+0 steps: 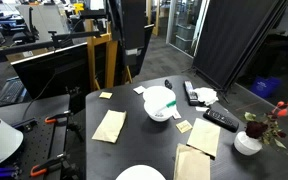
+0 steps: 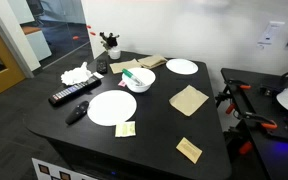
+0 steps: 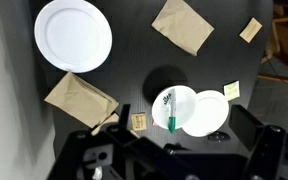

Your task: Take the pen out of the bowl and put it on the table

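Hovering high above the white bowl (image 3: 160, 98) with gripper (image 3: 184, 135) jaws spread apart. Inside that bowl, a green pen (image 3: 170, 119): probably light, rigid, slippery. Best pinched mid-barrel, across its narrow width.

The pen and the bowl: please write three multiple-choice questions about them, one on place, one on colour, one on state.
1. Where does the pen lie? A. on the table B. in the bowl C. on a plate
2. What colour is the pen's cap? A. red B. yellow C. green
3. How does the bowl stand? A. upright B. upside down C. on its side
Answers: 1 B, the wrist view shows it inside the white rim; 2 C, its cap is green; 3 A, its open mouth faces up.
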Controlling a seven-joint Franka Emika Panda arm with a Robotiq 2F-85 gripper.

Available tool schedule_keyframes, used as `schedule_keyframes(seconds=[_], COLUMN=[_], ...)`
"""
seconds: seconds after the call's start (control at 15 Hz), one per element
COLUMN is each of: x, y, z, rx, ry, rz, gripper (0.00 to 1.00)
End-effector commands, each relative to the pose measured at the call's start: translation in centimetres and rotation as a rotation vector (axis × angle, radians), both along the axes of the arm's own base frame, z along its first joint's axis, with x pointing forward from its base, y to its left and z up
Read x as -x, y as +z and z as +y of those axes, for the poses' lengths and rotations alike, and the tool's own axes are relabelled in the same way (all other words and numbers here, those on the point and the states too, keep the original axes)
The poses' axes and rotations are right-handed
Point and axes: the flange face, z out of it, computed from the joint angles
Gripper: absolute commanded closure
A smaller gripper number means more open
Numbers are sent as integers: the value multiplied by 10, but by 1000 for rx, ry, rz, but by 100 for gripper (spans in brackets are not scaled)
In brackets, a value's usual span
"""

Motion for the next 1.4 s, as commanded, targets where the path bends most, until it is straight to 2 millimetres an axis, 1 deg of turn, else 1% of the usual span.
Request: schedule_keyframes(seconds=[0.0,0.27,0.4,0.67,0.8,1.07,1.33], x=[0,0,-6,-29,-42,-71,-96], y=[1,1,3,2,-2,-24,-57], z=[0,0,7,30,42,64,85], rx=[0,0,16,61,80,134,154], ry=[0,0,-3,-42,-61,-98,-116], rz=[1,1,-10,-42,-54,-82,-86], gripper=[0,0,0,0,0,0,0])
